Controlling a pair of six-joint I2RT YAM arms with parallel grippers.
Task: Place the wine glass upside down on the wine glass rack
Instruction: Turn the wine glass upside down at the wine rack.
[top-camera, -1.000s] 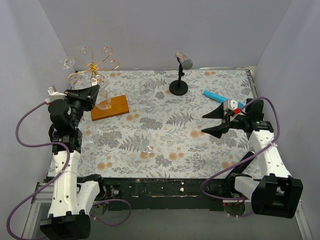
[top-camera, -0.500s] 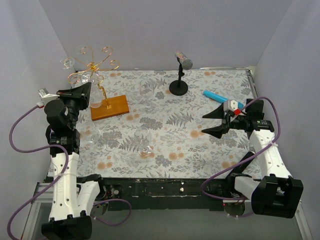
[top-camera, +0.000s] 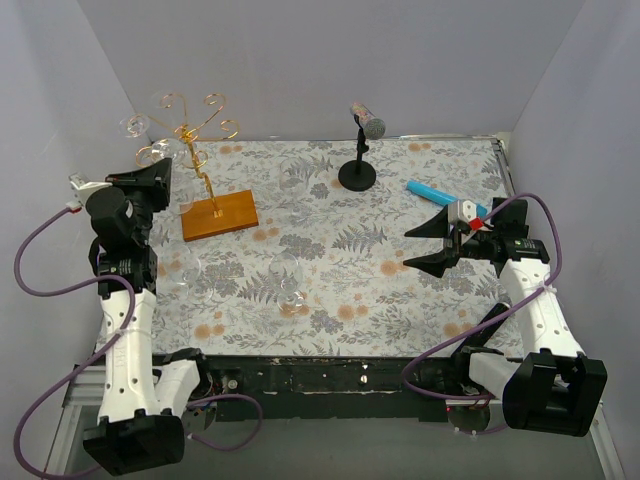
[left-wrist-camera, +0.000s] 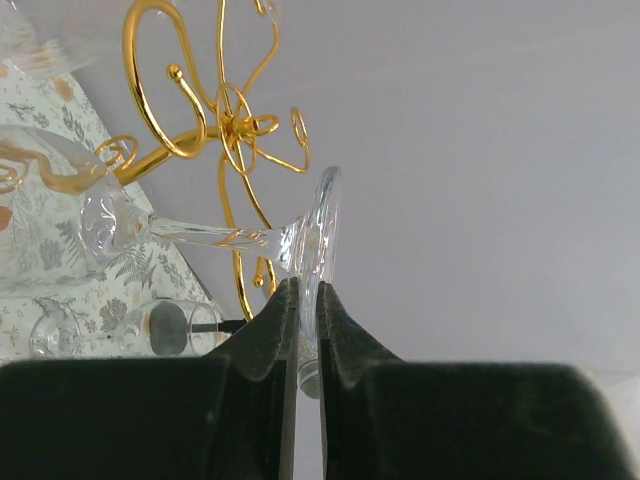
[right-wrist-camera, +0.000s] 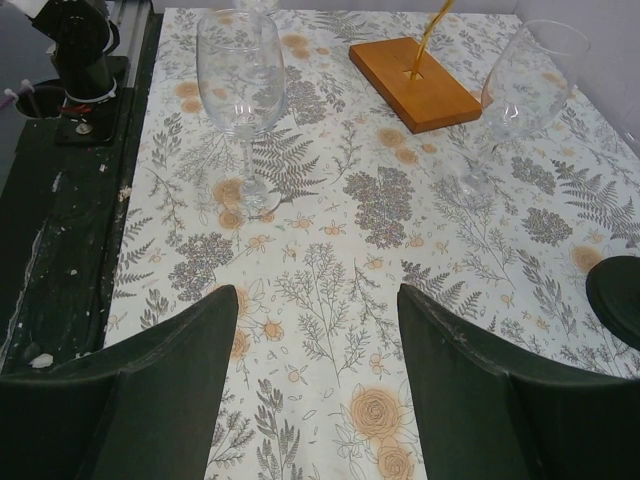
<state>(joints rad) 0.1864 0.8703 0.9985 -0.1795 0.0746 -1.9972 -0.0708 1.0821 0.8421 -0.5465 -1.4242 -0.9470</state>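
Foot of the glass (left-wrist-camera: 200, 235) is pinched edge-on in the closed left gripper (left-wrist-camera: 305, 290), probably so the stem is left free to slide into a curl of the rack (left-wrist-camera: 240, 125). The glass hangs upside down just beside the gold arms, bowl towards the table, clear and thin-stemmed. The right gripper (right-wrist-camera: 318, 300) hangs open over the table (right-wrist-camera: 330, 250), holding nothing.

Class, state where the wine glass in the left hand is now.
In the left wrist view the wine glass hangs upside down, its foot pinched in the left hand, its bowl downward beside the wine glass rack.
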